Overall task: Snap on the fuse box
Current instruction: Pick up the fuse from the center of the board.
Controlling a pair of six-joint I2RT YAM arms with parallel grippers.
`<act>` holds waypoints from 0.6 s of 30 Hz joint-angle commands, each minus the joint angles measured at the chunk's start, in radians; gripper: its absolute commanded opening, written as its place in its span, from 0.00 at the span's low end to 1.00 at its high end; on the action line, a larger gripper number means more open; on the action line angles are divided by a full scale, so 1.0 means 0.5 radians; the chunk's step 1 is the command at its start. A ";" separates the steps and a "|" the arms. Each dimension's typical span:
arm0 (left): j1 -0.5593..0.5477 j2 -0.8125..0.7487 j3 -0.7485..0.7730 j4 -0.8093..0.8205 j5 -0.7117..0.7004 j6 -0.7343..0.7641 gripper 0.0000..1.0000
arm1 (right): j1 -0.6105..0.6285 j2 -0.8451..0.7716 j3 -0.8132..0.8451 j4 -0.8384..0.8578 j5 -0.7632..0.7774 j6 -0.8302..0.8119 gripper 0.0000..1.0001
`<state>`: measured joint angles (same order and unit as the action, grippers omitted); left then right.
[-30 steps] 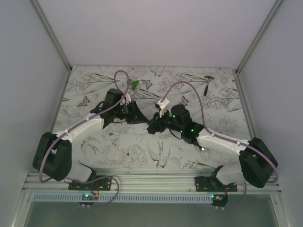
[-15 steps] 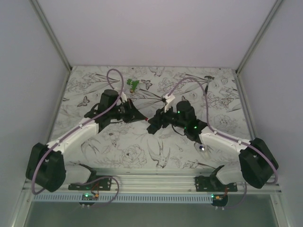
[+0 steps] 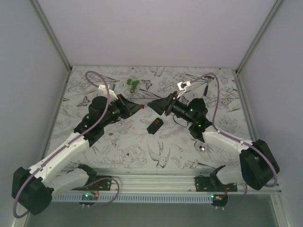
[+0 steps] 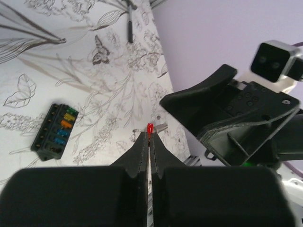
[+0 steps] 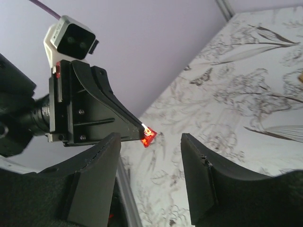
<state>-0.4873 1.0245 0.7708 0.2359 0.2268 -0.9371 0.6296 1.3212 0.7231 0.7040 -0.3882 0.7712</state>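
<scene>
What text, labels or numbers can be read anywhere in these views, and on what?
None can be read.
The fuse box shows only coloured fuses; any marks are too small.
The red fuse in the left end effector is too small too.
The tablecloth bears drawings only.

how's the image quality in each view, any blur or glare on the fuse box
Top external: even soft light, no glare, the fuse box small with little detail. Left wrist: fuse box sharp, coloured slots readable; the left gripper dark, soft near the lens. Right wrist: the right gripper blurred; the red piece ahead in focus.
</scene>
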 commanded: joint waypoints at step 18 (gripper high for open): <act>-0.191 -0.074 -0.120 0.626 -0.276 -0.225 0.00 | -0.013 0.300 0.013 0.904 -0.216 0.657 0.37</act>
<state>-0.5743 0.9962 0.7216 0.4789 0.1055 -1.0363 0.6296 1.4605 0.7231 1.0603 -0.4923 1.0630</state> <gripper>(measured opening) 0.011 0.393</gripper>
